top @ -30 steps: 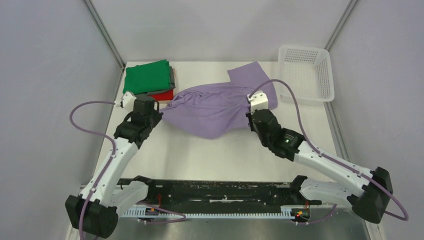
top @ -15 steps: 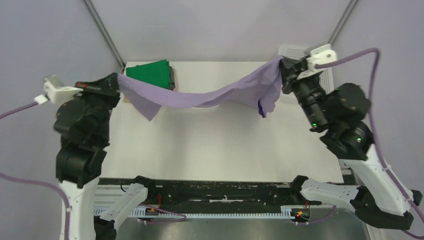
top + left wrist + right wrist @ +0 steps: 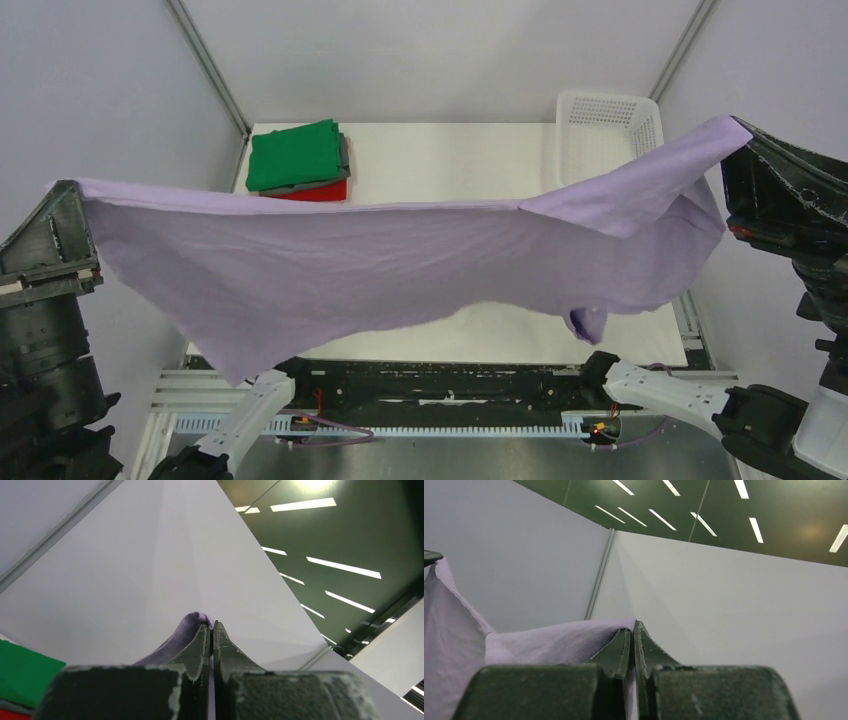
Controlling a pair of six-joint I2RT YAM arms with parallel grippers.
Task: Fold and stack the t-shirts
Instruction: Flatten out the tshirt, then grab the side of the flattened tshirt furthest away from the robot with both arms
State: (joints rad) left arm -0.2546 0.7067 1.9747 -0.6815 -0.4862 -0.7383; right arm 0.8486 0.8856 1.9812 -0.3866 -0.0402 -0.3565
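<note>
The purple t-shirt (image 3: 330, 270) hangs stretched left to right, high over the surface (image 3: 450, 160), its ends pinched tight in the left hand (image 3: 211, 630) and right hand (image 3: 634, 629) alike.

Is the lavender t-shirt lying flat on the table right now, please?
No, the lavender t-shirt hangs stretched in the air between the left gripper and the right gripper.

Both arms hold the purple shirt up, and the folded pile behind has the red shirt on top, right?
No: the green shirt tops that pile, the red shirt lies lowest; see the top external view. The left gripper and right gripper do hold the purple shirt up.
</note>
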